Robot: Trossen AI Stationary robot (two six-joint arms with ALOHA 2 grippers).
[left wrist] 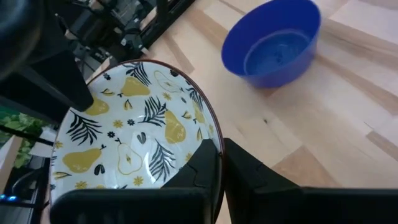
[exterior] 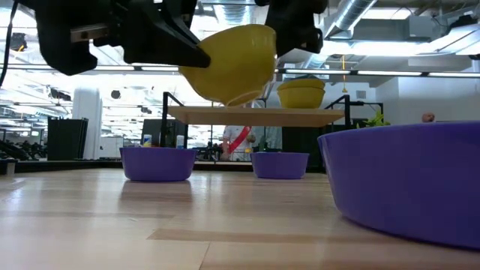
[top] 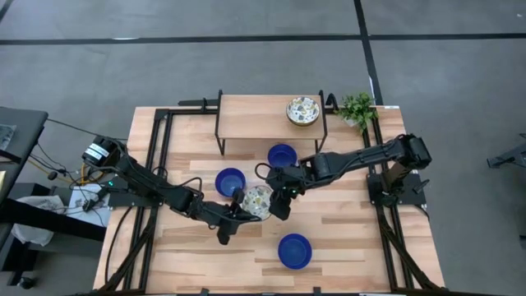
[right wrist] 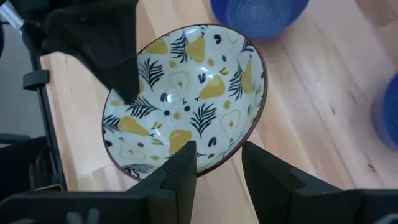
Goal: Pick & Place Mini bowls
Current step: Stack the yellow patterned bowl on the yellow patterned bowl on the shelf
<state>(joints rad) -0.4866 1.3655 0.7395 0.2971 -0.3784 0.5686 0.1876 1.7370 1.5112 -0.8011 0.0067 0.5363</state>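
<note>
Held aloft at mid-bench: a pear-patterned bowl [top: 257, 200], white inside with yellow pears and dark leaves, yellow outside, tilted, lifted clear of the bench [top: 345, 226]. Gripped at the rim by the left arm only. Left claw [left wrist: 219, 168] clamped on the rim, fingers nearly together with the bowl's edge between them. Right claw [right wrist: 217, 158] astride the far rim, one finger inside, one outside; fingers set wider, not yet closed on it.

Three blue bowls on the bench: one [top: 230, 182] just beside the held bowl toward the left arm's side, one [top: 282, 155] near the right arm, under the shelf's front edge, one [top: 294, 251] well apart toward the near edge. Open wood between that last bowl and the claws.

A second patterned bowl [top: 302, 110] on the raised shelf [top: 246, 115] at the far edge. Potted plant [top: 357, 108] at the far right corner.
</note>
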